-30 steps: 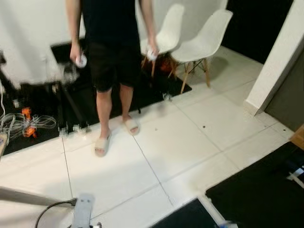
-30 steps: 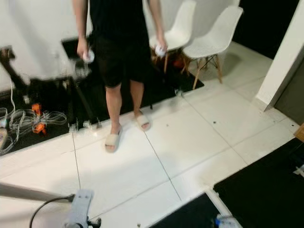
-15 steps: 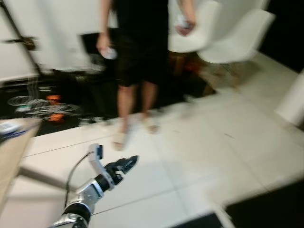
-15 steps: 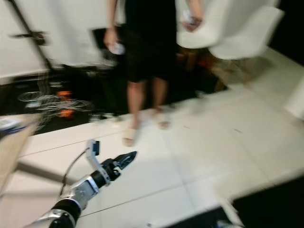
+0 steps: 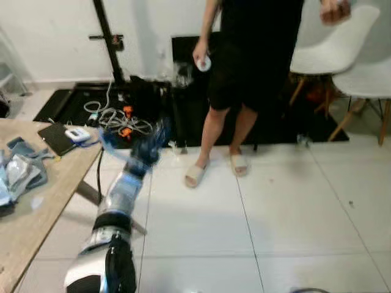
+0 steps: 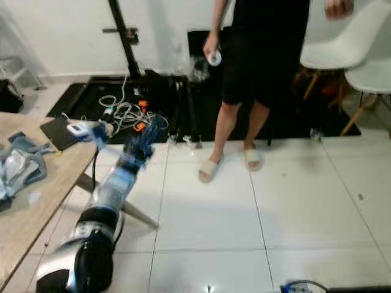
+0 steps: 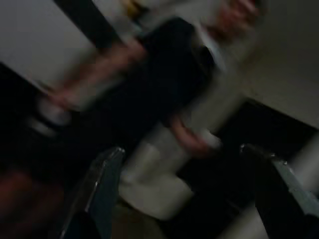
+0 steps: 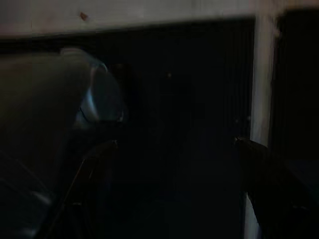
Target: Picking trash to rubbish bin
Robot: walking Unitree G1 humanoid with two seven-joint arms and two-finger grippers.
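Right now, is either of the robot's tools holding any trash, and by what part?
No. The left tool is raised beside the wooden table with its fingers spread and empty. The right tool sits in the dark, fingers apart, nothing between them.

The camera has swung leftward, bringing a wooden counter with crumpled wrappers into view at 9 o'clock, while the person now stands toward 1 o'clock. The left end effector has risen from low near the floor, motion-blurred, pointing toward 12 o'clock.
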